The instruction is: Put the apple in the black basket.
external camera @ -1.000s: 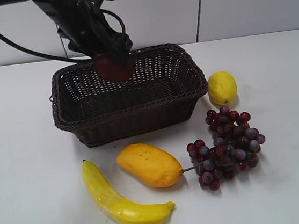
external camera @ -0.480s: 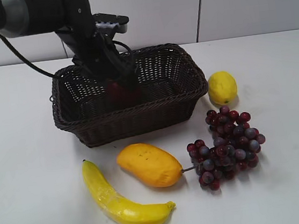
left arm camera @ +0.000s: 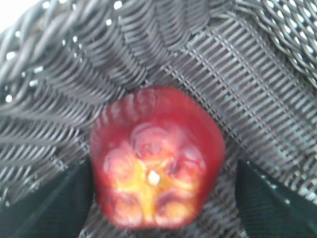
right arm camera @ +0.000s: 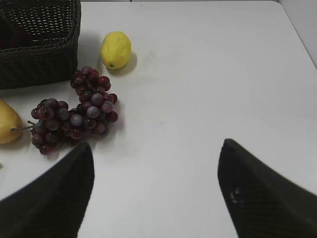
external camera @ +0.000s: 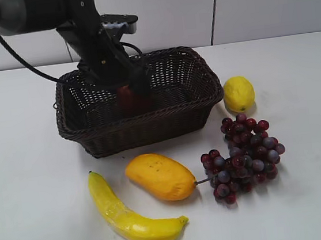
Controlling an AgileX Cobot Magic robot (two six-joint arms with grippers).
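Note:
The dark red apple (external camera: 129,98) sits inside the black basket (external camera: 143,125), on its woven floor nearer the front wall. In the left wrist view the apple (left arm camera: 156,156) fills the centre with its yellowish dimpled end facing the camera, on the basket weave (left arm camera: 247,74). My left gripper (external camera: 135,88) reaches down into the basket around the apple. Its fingers (left arm camera: 163,198) stand either side of the fruit, with a gap showing on the right, so it is open. My right gripper (right arm camera: 156,163) is open and empty above the bare table.
A lemon (external camera: 238,94) lies right of the basket. A bunch of grapes (external camera: 243,157), a mango (external camera: 160,177) and a banana (external camera: 130,213) lie in front of it. The right wrist view shows the basket corner (right arm camera: 39,54), lemon (right arm camera: 116,49) and grapes (right arm camera: 74,111).
The left gripper came down from the basket's back rim into the basket with the apple. The apple now rests on the basket floor and the fingers have parted from it.

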